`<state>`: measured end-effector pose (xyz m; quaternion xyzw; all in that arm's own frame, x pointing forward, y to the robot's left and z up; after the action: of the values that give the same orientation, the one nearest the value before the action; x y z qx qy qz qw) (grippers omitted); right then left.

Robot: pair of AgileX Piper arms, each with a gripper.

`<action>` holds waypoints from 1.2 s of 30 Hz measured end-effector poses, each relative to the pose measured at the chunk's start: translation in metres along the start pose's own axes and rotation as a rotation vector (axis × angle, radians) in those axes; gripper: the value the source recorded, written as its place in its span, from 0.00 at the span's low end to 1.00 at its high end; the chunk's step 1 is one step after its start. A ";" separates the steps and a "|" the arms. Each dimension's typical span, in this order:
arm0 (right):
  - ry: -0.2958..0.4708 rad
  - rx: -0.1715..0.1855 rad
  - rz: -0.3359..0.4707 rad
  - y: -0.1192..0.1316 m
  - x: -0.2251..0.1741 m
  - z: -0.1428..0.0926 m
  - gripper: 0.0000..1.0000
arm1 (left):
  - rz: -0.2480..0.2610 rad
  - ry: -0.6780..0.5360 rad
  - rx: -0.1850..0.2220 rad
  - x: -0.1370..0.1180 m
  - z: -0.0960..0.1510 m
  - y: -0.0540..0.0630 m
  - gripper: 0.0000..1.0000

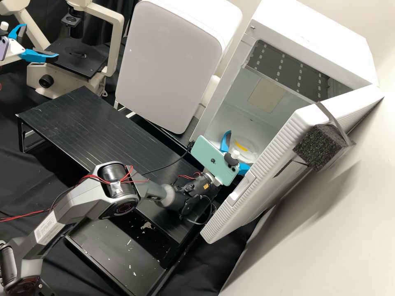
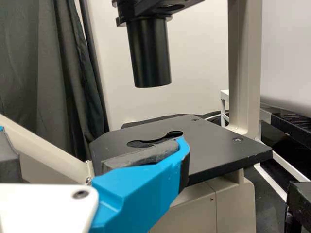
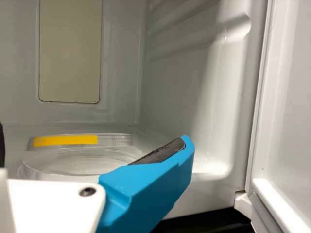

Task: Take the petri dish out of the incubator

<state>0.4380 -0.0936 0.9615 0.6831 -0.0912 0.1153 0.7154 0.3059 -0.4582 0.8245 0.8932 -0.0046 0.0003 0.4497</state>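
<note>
Incubator: While its door (image 1: 263,164) stands open, the white incubator (image 1: 312,45) shows its pale inner walls and a flat panel (image 1: 267,95) on the back wall.
Petri dish: The clear round petri dish (image 1: 245,153), inside on the incubator's floor, has a yellow strip (image 3: 65,140) at its far side.
Right gripper: The right gripper (image 1: 237,149) reaches through the incubator's opening, jaws spread, close to the dish; whether they touch it I cannot tell.
Phone: A mint green phone (image 1: 210,158) is mounted on the right arm, just outside the opening.
Left gripper: Well apart from the incubator, the left gripper (image 1: 41,40) is by the microscope (image 1: 35,74), jaws spread with nothing between them.
Microscope stage: It is flat and black (image 2: 218,145), below a dark cylinder (image 2: 149,53).
Foam block: A black foam block (image 1: 319,148) is strapped to the door's outer side.
Platform: A raised black platform (image 1: 82,123) lies between the microscope and the incubator, beside a second white cabinet (image 1: 168,61).
</note>
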 end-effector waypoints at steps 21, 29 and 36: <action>-0.015 -0.005 -0.024 0.007 0.007 0.001 0.00 | 0.000 0.000 0.000 0.000 0.000 0.000 1.00; -0.017 -0.007 -0.026 0.008 0.007 0.001 0.00 | 0.000 0.000 0.000 0.000 0.000 0.000 1.00; -0.021 -0.008 -0.023 0.010 0.007 0.003 0.00 | 0.000 0.000 0.000 0.000 0.000 0.000 1.00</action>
<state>0.4417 -0.0960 0.9728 0.6824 -0.0915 0.0996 0.7184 0.3059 -0.4582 0.8245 0.8932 -0.0046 0.0003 0.4497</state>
